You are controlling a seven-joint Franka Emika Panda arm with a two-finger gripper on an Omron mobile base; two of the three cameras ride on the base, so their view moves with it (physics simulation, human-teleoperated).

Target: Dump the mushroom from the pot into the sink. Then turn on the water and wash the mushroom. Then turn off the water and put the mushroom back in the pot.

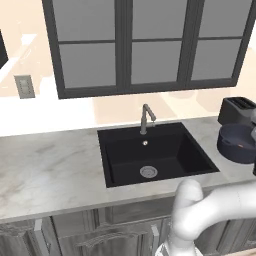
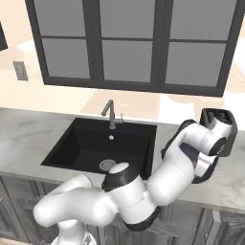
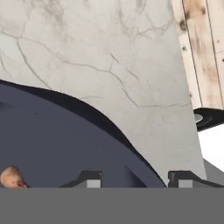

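1. The small mushroom with a reddish-brown cap on a pale stem lies inside the round, deep, dark navy-blue pot, low at the left edge of the hand view, off to the left of the fingertips.
2. The two-finger gripper sits at the pot's rim: one dark fingertip is over the pot's inner wall, the other is over the counter outside, and the rim passes between them.
3. The jaws stand apart; whether the pads touch the rim cannot be told.
4. The pot stands on the grey-veined marble counter, to the right of the rectangular matte-black sink, just in front of a black slotted toaster.
5. A grey metal faucet rises behind the basin.
6. No writing can be read anywhere.
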